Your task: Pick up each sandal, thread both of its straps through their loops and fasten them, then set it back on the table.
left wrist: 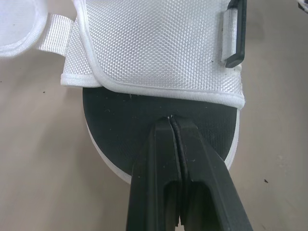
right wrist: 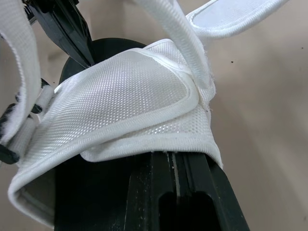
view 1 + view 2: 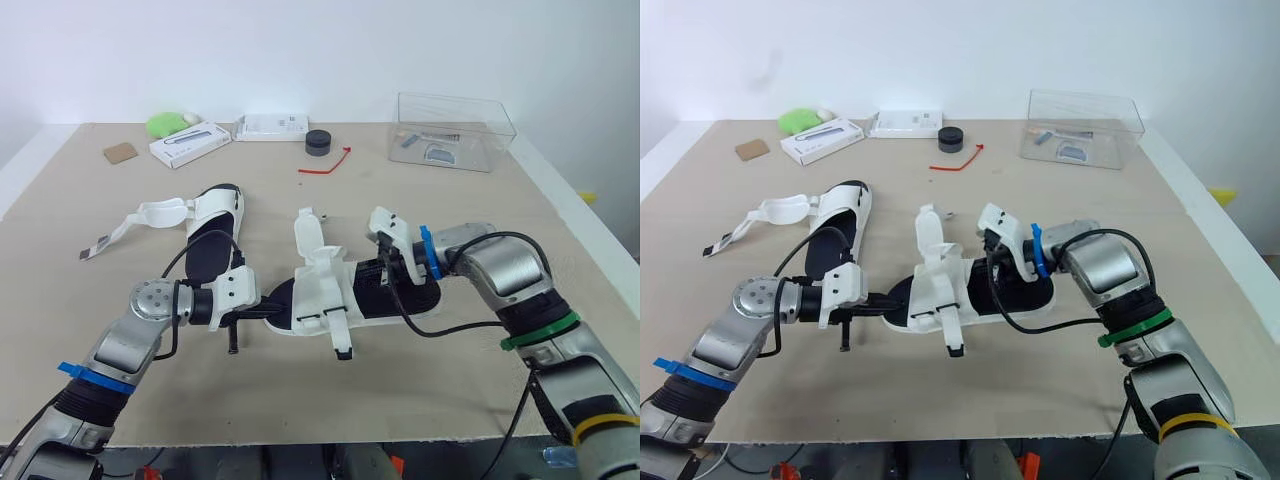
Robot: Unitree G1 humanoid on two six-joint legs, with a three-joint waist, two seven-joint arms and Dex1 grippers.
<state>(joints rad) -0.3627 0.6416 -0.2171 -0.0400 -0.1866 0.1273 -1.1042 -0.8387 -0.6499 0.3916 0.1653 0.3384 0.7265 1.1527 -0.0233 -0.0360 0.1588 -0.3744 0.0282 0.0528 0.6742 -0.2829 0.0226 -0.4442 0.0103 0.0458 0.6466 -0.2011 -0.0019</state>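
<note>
A beige table (image 3: 420, 400) stands against a white wall (image 3: 300, 50). The sandal (image 3: 322, 285) rests at the table's middle, straps loose, between both grippers. Left of the sandal lies a second sandal (image 3: 212, 238), and far behind it to the right is a clear box (image 3: 455, 130). The left gripper (image 3: 262, 315) is at the sandal's toe. Its wrist view shows fingers (image 1: 154, 159) pressed together over the black insole, tips at the mesh hem. The right gripper (image 3: 385, 268) is at the heel. Its wrist view shows fingers (image 2: 144, 192) close together, tips hidden under mesh.
</note>
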